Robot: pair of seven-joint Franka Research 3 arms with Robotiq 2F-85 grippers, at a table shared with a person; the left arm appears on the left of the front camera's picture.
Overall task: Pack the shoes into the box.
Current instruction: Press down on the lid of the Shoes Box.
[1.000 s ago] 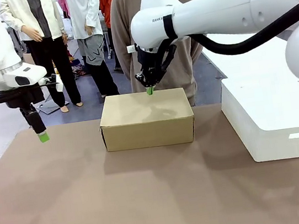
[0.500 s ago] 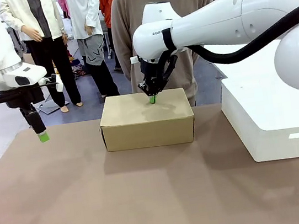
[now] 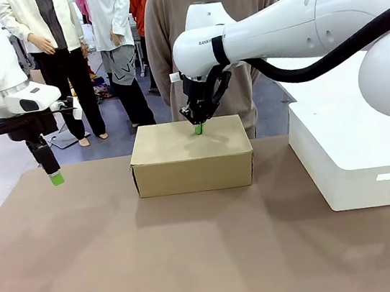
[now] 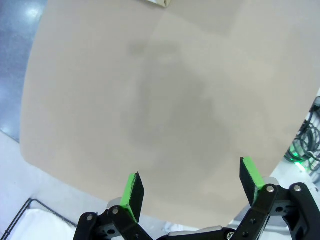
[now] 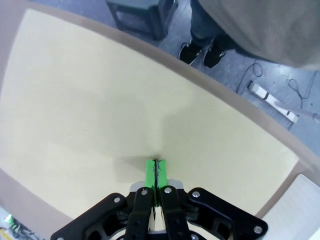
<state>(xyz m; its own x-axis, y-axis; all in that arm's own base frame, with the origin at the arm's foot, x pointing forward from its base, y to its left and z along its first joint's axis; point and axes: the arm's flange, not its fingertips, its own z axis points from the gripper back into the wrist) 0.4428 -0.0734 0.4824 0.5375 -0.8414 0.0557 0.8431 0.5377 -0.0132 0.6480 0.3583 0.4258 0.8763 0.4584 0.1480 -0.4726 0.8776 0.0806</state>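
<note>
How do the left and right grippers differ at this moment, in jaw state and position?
The left gripper has its jaws wide apart, while the right gripper has its jaws shut with the green pads pressed together. The left one hangs over bare brown table at the left edge; the right one's tip rests on the closed lid of the tan cardboard shoebox. Both are black with green pads and hold nothing.
</note>
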